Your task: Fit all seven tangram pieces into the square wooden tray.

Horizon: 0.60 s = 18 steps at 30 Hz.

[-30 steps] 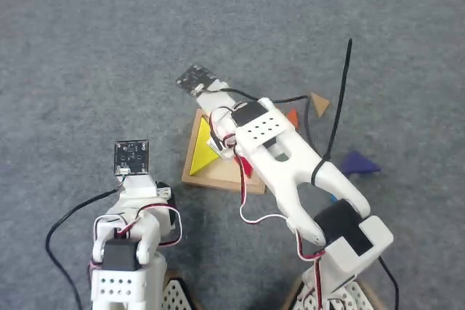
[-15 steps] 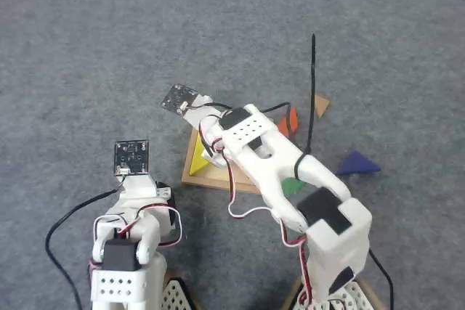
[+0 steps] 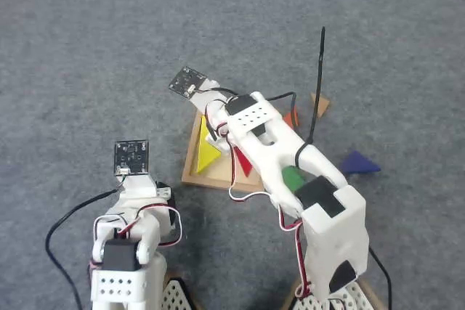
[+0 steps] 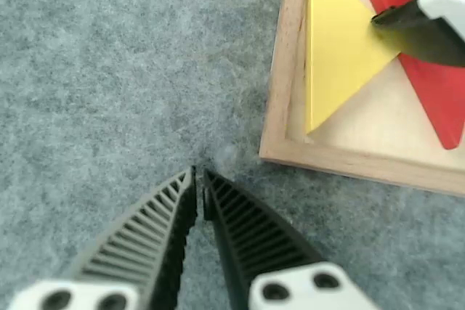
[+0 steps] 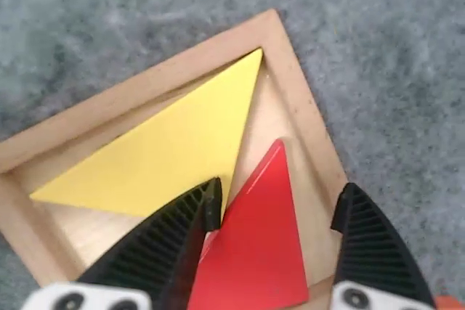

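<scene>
Two ribbed black fingers of the left gripper (image 4: 198, 173) lie pressed almost together, tips all but touching and nothing held between them. They hang low over the grey carpet (image 3: 87, 56), a short-napped, mottled felt that covers the table. This gripper sits near one corner of the square wooden tray (image 4: 280, 92), apart from its rim.

The tray is pale wood, with a raised flat border and a smooth floor. Inside, a large yellow triangle (image 3: 205, 154) lies flat with its long edge at a slight slant to the left wall, one sharp tip tucked into a corner. Just beside it lies a red triangle (image 3: 245, 163), also flat on the tray floor, its point close to the yellow piece's short edge.

The right gripper (image 5: 280, 201) stands over the tray with its jaws spread wide, straddling the red triangle without clamping it. One fingertip is down at the seam where yellow meets red, and the other is out by the tray's rim.

Further right, a green piece (image 3: 293, 176) peeks out from behind the white arm. On the carpet outside the tray lie an orange piece (image 3: 292, 117), a small tan triangle (image 3: 320, 103) and a dark blue triangle (image 3: 358, 163)
</scene>
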### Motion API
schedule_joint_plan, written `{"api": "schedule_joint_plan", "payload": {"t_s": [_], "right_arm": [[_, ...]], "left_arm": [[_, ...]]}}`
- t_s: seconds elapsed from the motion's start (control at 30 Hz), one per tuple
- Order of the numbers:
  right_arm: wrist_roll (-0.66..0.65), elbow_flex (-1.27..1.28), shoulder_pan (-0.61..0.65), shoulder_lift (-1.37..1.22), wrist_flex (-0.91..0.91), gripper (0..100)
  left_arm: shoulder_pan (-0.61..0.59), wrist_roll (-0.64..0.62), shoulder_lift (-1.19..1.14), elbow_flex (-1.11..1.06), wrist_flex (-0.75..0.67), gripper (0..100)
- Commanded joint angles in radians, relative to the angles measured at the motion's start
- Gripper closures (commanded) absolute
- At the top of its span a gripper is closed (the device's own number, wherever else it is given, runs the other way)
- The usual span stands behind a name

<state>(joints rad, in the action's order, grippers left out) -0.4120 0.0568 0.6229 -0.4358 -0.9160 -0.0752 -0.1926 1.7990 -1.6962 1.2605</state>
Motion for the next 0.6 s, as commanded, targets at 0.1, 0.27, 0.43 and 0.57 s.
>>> {"api": "schedule_joint_plan", "payload": {"t_s": [0.1, 0.27, 0.43, 0.57], "right_arm": [[0.046, -0.060, -0.041, -0.031, -0.051, 77.2], [0.176, -0.072, -0.065, -0.041, -0.053, 77.5], [0.292, -0.069, -0.059, -0.041, -0.068, 77.5], [0.292, -0.069, -0.054, -0.041, -0.073, 77.5]], "left_arm": [[-0.005, 0.009, 0.020, 0.013, 0.002, 99], [-0.005, 0.009, 0.020, 0.013, 0.002, 99], [-0.005, 0.009, 0.020, 0.013, 0.002, 99], [-0.005, 0.009, 0.020, 0.013, 0.002, 99]]}}
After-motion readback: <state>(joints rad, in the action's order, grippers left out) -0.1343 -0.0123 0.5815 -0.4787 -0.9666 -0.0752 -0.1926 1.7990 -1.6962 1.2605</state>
